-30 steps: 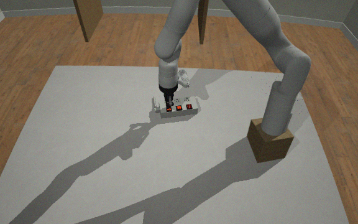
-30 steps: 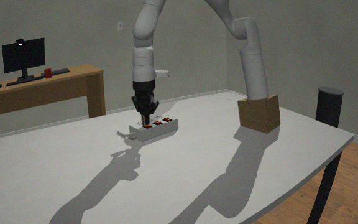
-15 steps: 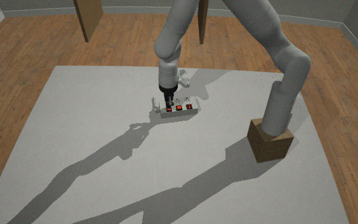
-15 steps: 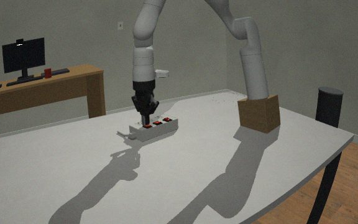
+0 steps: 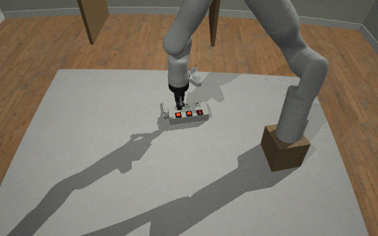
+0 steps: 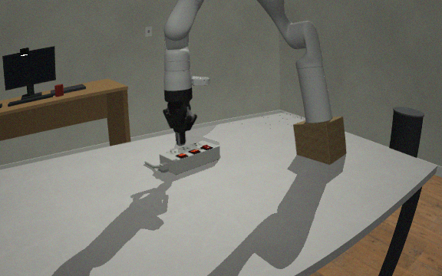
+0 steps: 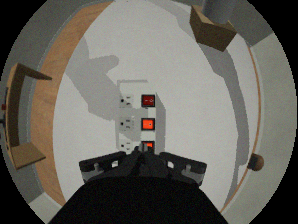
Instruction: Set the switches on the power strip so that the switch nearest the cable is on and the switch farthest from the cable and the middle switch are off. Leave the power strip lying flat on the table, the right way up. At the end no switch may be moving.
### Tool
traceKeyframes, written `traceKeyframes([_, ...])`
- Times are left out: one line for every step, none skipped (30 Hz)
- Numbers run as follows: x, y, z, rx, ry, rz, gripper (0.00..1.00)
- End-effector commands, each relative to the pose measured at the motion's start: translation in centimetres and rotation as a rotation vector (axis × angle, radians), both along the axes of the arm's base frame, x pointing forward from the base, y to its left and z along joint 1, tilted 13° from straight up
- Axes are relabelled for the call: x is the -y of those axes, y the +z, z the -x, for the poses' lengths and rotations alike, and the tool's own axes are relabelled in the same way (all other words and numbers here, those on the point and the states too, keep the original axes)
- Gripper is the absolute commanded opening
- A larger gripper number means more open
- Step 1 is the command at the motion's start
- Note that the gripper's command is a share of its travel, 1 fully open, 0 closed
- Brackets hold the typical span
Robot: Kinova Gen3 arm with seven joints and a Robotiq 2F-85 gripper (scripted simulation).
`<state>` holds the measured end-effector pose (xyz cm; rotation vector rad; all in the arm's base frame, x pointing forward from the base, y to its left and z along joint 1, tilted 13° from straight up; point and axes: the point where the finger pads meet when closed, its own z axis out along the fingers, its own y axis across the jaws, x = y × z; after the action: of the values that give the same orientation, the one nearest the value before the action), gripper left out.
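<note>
Three square red rocker switches line the white rectangular power strip (image 5: 189, 120) (image 6: 194, 162) (image 7: 135, 112), which lies flat, right way up, on the pale grey table (image 5: 189, 157) (image 6: 221, 199) (image 7: 190, 115), and you've got two glowing: the bright orange-red switch nearest the cable (image 5: 178, 115) (image 6: 182, 156) and the equally bright middle switch (image 5: 189, 113) (image 6: 194, 151) (image 7: 148, 124). The dark red switch farthest from the cable (image 5: 199, 112) (image 6: 206, 147) (image 7: 148, 100) is unlit. Your black two-finger gripper (image 5: 179, 107) (image 6: 181, 143) (image 7: 143, 148) is narrow, fingers together with nothing between them, pointing down at the strip's cable end, over the socket side beside the nearest switch; whether it touches, you can't tell.
</note>
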<state>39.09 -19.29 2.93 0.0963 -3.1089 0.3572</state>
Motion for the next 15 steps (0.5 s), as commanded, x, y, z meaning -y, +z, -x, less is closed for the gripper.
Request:
traceKeyframes([-0.43,0.78,-0.55,0.014,0.009,0.0,0.0])
traceKeyframes([-0.43,0.78,-0.55,0.014,0.009,0.0,0.0])
traceKeyframes([-0.47,0.92,-0.55,0.014,0.009,0.0,0.0])
traceKeyframes([-0.49,1.03,-0.55,0.014,0.009,0.0,0.0])
traceKeyframes([-0.51,1.1,-0.55,0.014,0.009,0.0,0.0])
traceKeyframes([-0.52,1.14,-0.55,0.014,0.009,0.0,0.0])
traceKeyframes([-0.52,1.15,-0.55,0.014,0.009,0.0,0.0])
traceKeyframes([-0.52,1.16,-0.55,0.014,0.009,0.0,0.0])
traceKeyframes([-0.52,1.16,-0.55,0.014,0.009,0.0,0.0])
traceKeyframes([-0.52,1.16,-0.55,0.014,0.009,0.0,0.0])
traceKeyframes([-0.52,1.16,-0.55,0.014,0.009,0.0,0.0])
traceKeyframes([-0.52,1.16,-0.55,0.014,0.009,0.0,0.0])
traceKeyframes([-0.52,1.16,-0.55,0.014,0.009,0.0,0.0])
traceKeyframes([-0.52,1.16,-0.55,0.014,0.009,0.0,0.0])
traceKeyframes([-0.52,1.16,-0.55,0.014,0.009,0.0,0.0])
